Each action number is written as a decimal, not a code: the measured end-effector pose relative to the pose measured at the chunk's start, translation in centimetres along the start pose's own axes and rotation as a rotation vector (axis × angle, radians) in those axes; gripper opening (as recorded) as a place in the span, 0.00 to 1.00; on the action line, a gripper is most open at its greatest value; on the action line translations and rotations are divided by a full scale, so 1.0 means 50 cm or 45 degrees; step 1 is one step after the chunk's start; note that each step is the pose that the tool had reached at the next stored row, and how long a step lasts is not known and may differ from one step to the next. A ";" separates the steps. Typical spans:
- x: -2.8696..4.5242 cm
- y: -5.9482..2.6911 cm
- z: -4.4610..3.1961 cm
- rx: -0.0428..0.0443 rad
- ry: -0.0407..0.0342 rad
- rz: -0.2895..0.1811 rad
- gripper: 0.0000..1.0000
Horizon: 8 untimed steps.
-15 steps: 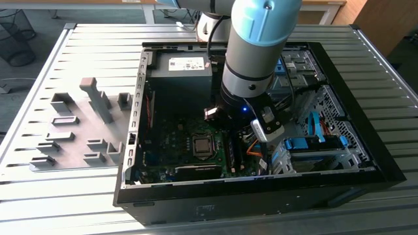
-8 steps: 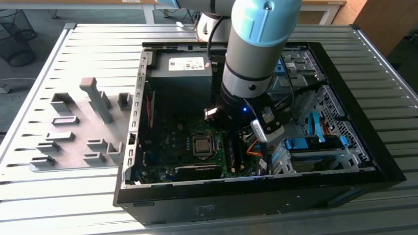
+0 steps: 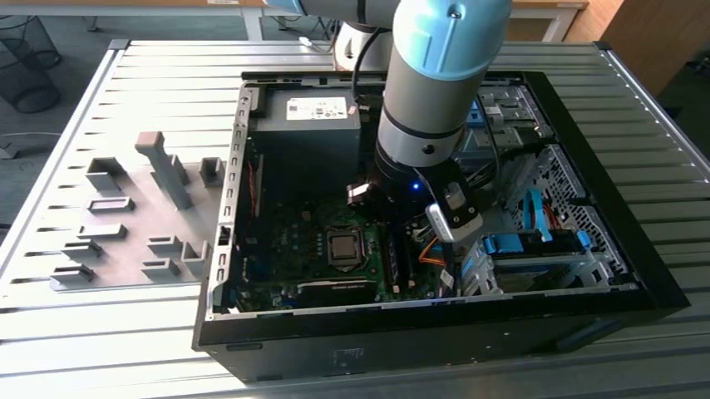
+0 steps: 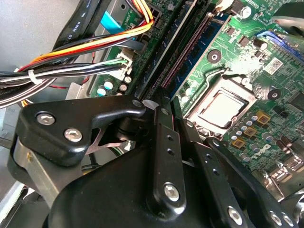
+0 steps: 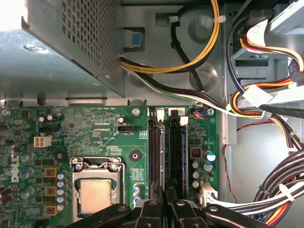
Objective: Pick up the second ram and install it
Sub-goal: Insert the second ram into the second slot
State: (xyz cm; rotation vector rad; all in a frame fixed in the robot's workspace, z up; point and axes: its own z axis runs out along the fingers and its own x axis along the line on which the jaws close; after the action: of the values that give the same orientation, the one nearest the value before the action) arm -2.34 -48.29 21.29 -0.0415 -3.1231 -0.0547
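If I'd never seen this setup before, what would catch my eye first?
Probably the big robot arm with its light-blue joint, reaching down into an open black computer case. Next, the green motherboard with its square silver CPU socket, and the gripper poised at the long black memory slots beside it.

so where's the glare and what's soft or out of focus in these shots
First wrist view: blown-out white patch at a corner over the power supply cage, board evenly lit. Second wrist view: the gripper body looms close with soft sheen, and the CPU socket lid reflects light. Exterior view: bright daylight on the slatted table, case interior dim.
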 end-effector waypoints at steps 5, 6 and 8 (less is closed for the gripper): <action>-0.001 0.000 0.000 0.000 0.0000 0.001 0.14; -0.001 0.000 0.001 0.000 -0.0001 0.001 0.14; -0.001 0.000 0.002 0.000 0.0001 0.001 0.14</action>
State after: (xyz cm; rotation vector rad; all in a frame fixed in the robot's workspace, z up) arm -2.31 -48.29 21.17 -0.0426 -3.1230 -0.0547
